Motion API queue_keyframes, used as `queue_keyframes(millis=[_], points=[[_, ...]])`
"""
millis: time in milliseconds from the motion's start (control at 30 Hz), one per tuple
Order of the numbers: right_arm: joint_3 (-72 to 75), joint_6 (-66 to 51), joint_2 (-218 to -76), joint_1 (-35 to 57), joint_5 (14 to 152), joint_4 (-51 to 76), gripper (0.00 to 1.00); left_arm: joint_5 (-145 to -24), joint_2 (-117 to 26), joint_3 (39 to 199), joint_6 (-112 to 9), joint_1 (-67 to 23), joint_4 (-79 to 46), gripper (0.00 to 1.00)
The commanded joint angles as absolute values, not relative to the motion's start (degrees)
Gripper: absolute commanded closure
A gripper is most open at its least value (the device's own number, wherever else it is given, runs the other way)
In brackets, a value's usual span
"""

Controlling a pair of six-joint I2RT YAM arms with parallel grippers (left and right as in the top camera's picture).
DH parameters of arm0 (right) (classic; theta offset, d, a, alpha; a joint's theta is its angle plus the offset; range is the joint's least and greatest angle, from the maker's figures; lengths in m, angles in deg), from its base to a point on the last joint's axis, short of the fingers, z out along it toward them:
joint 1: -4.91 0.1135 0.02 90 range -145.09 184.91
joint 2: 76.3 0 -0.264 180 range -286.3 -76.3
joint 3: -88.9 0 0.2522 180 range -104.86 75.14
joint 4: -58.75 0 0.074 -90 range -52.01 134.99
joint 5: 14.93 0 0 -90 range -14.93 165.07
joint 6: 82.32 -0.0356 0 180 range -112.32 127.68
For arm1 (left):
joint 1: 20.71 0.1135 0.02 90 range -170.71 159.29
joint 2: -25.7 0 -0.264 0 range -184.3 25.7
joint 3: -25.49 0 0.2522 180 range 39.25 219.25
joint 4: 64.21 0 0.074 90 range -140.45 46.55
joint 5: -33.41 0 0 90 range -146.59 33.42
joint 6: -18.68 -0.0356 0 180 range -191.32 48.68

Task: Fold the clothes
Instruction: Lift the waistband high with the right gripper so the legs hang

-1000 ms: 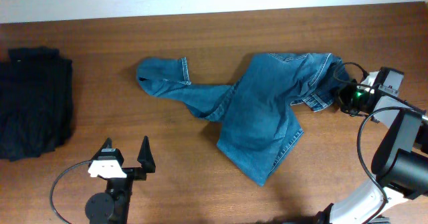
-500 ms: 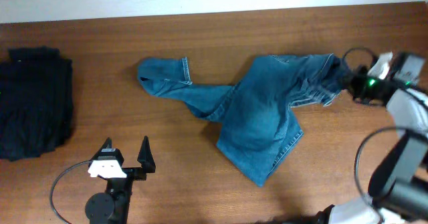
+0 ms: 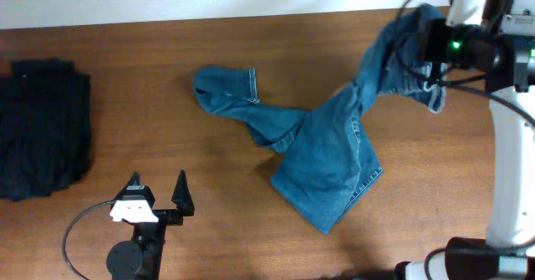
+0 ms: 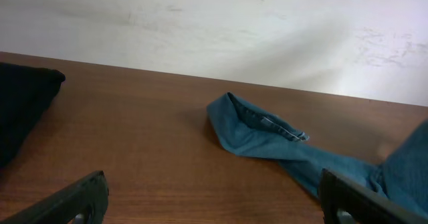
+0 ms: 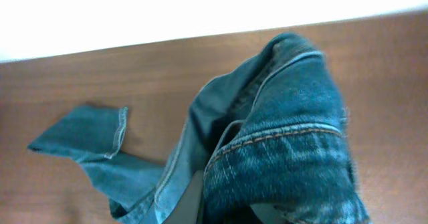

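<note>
Overhead, finds the right pincer point(image 3: 430, 44) clenched on the jeans point(image 3: 334, 146), gripping a bunched end with a stitched seam and holding it up off the worktop point(image 3: 167, 54). From that grip, sees denim draping down and away toward the left arm's side, widening into a broad panel flat on the wood, with a hemmed corner lying nearest the front edge. Farther out on that same side of the pincer, notes one narrow leg running across the wood and ending in a folded-over cuff, well apart from the grip. Through the right wrist camera, catches thick denim with orange stitching filling the space just in front of the fingers, and the cuff low on the wood beyond. Cannot tell whether waistband or hem sits in the grip.

Near the front edge, finds the left pincer point(image 3: 157, 186) released, both fingers spread wide and touching nothing. Ahead of it and to its right, places the leg cuff, well apart. Ahead and to its left, places a black folded pile point(image 3: 42, 129), also apart from the jeans.
</note>
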State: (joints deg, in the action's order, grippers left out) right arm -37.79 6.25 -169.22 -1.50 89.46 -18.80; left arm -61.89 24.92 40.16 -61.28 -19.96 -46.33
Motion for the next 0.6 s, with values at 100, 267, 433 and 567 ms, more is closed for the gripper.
queue_keyframes(millis=[100, 267, 433, 567], points=[[-48.2, 10.2, -167.4, 7.7, 79.6, -18.7, 0.96, -61.3, 25.4, 39.7, -62.0, -20.2, -46.3, 0.01], [-51.5, 14.8, -167.4, 13.1, 78.8, -18.7, 0.96, -61.3, 25.4, 39.7, -62.0, -20.2, -46.3, 0.01], [-55.2, 12.7, -167.4, 15.7, 78.8, -18.8, 0.96, -61.3, 25.4, 39.7, -62.0, -20.2, -46.3, 0.01], [-58.8, 8.8, -167.4, 15.9, 78.8, -19.2, 0.96, -61.3, 25.4, 39.7, -62.0, -20.2, -46.3, 0.01]])
